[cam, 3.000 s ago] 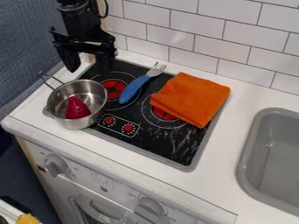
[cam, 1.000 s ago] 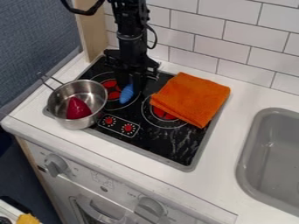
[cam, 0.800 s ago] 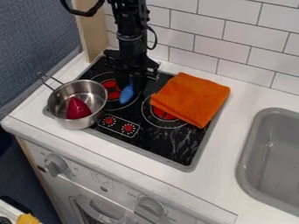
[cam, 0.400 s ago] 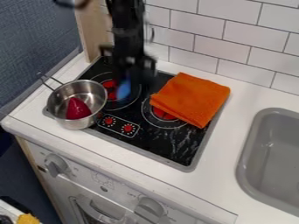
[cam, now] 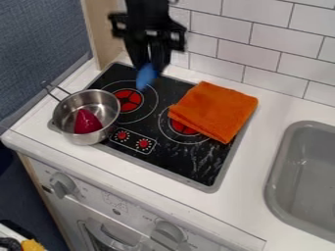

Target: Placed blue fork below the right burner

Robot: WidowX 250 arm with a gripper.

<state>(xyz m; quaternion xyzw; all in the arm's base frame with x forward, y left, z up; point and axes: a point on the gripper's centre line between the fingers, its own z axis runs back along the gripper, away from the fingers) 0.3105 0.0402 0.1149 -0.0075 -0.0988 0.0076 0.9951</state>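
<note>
The black gripper (cam: 148, 63) hangs above the back left part of the black stove top (cam: 208, 164), shut on the blue fork. Below it the fork's blue handle (cam: 146, 77) points down, raised off the surface; its metal prongs are hidden behind the gripper. On the right, the burner (cam: 184, 128) is partly covered by a folded orange cloth, with its lower rim and some red showing.
The orange cloth (cam: 216, 110) lies across the right side of the stove top. A metal pot (cam: 112, 121) with a dark red object (cam: 86, 121) inside stands at the left edge. A grey sink (cam: 276, 184) is at the right, and a tiled wall runs behind.
The gripper came from the upper left to the fork, took hold of it and has lifted it off the stove top. The pot and cloth stayed where they were.
</note>
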